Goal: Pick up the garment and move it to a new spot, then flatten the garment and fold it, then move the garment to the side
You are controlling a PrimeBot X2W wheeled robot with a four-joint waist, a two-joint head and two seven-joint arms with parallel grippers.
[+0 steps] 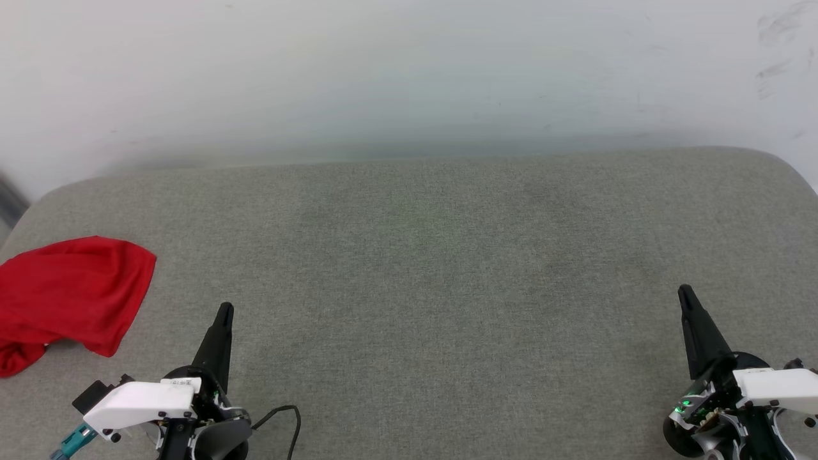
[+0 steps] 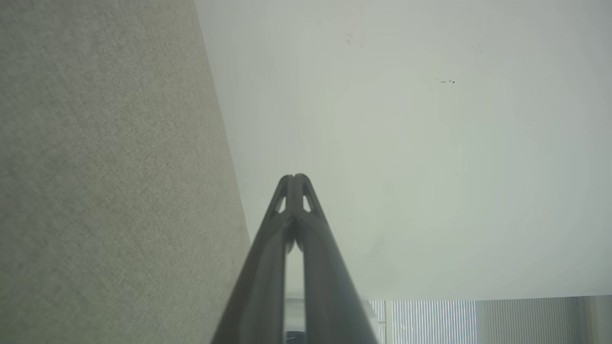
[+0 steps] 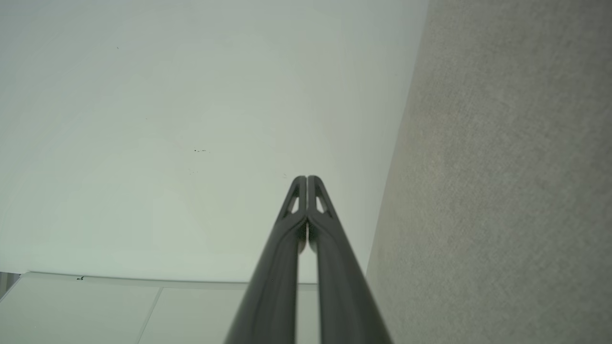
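Note:
The garment (image 1: 67,291) lies crumpled at the far left edge of the grey cushioned surface (image 1: 422,255); only plain red fabric shows, with no letters, number or white sleeves visible. My left gripper (image 1: 224,310) rests at the lower left, a little right of the garment and apart from it. Its fingers meet at the tips in the left wrist view, where the left gripper (image 2: 294,177) is shut on nothing. At the lower right, far from the garment, my right gripper (image 1: 685,291) also points up; the right gripper (image 3: 306,178) is shut and empty.
A pale wall (image 1: 409,70) rises behind the cushion's far edge. A black cable (image 1: 284,415) loops beside my left wrist. The cushion's corners round off at both sides.

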